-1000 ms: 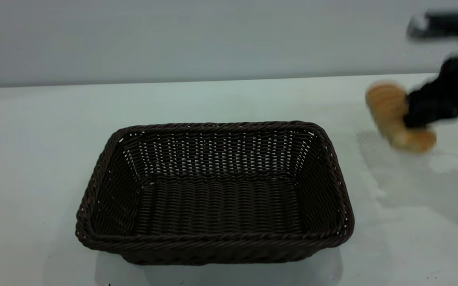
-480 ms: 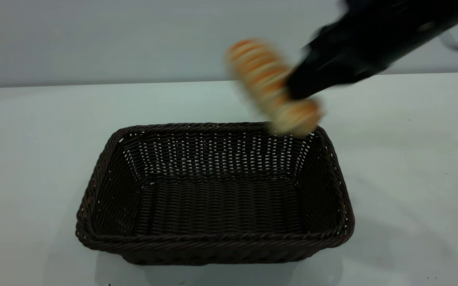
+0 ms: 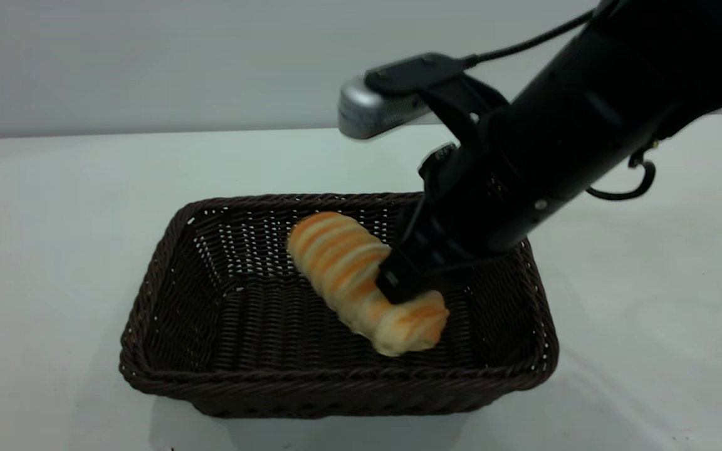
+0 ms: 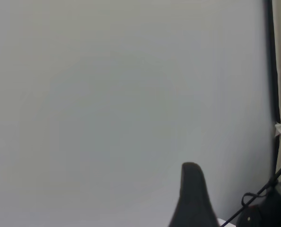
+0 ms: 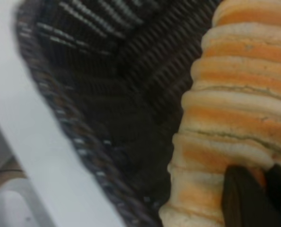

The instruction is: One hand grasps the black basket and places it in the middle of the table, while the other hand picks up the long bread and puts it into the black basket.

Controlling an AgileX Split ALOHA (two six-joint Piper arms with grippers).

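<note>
Your right tool (image 3: 398, 285) reaches down from the tabletop's right side into the black basket (image 3: 154, 294) and is clenched on the long bread (image 3: 348, 269), gripping it a little past its middle, toward the end that points to the near edge. The loaf lies slanted inside the basket, one end toward the far wall and the other toward the near right corner; from the exterior view you cannot be sure whether its underside already rests on the woven floor or hangs just above it. In the right wrist view the bread (image 5: 235, 118) fills much of the picture with its orange and cream ridges up, a dark fingertip (image 5: 242, 198) pressed against it, and the basket's braided rim (image 5: 60, 118) runs just beside it over the pale tabletop (image 5: 31, 156).

The basket sits in the middle of the tabletop (image 3: 54, 188), slightly nearer the near edge, upright and flat. The silver-grey camera module (image 3: 367, 113) rides above the right arm's wrist (its cable trails back along the arm).

Your left tool (image 4: 192, 198) is parked away from the work, pointing at a blank wall; only one dark finger shows, so you cannot tell how it stands.
</note>
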